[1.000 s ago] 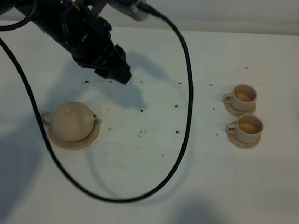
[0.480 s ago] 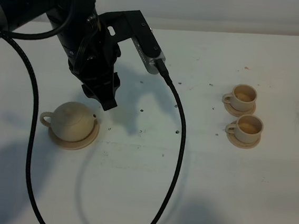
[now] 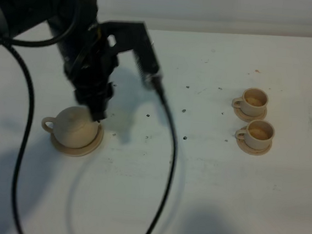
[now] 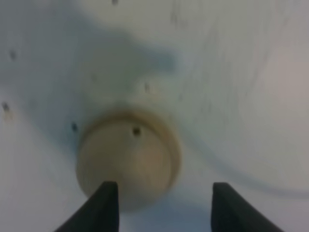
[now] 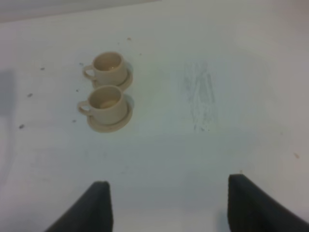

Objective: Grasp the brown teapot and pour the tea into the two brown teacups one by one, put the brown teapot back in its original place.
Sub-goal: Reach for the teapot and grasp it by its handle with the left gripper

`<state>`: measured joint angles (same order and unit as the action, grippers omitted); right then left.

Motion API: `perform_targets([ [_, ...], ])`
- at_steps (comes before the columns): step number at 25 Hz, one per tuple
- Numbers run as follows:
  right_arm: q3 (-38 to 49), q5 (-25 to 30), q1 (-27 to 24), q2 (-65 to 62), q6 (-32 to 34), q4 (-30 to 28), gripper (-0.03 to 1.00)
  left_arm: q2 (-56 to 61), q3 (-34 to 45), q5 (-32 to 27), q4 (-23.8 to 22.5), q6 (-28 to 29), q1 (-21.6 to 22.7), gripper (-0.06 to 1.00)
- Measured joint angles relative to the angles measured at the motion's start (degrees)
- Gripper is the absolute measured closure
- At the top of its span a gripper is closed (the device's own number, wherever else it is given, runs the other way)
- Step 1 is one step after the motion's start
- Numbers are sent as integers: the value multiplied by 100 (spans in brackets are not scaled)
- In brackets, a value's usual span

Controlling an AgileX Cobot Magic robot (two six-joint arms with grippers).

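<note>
brown teapot [image 3: 75,127] is seen just beneath the left gripper [image 4: 164,193], whose fingers are spread with nothing pinched; it is set on a flat saucer [image 3: 59,145]. well off to that gripper's right, a brown teacup [image 3: 259,134] and a second brown teacup [image 3: 255,101] are stood just beside each other, ahead of the right gripper [image 5: 169,198], likewise spread.
</note>
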<state>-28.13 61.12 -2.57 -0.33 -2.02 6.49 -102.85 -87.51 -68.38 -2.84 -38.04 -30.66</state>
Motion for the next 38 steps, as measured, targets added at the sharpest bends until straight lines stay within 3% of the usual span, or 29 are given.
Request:
perform_targets([
  [3,0,0,0,0,0,2,43,157,573,0,-49,-338,206,56],
  [9,0,0,0,0,0,2,43,443,1186,0,-185,-1627,743,69],
  [13,0,0,0,0,0,2,43,459,1314,0,-202,-1841,1146,71],
  [16,0,0,0,0,0,2,43,459,1349,0,-244,-1864,1361,67],
  [25,5,0,0,0,0,2,43,378,1365,393,-476,-1870,1507,38],
  [38,5,0,0,0,0,2,43,-595,1396,1176,-722,-2090,1507,38],
])
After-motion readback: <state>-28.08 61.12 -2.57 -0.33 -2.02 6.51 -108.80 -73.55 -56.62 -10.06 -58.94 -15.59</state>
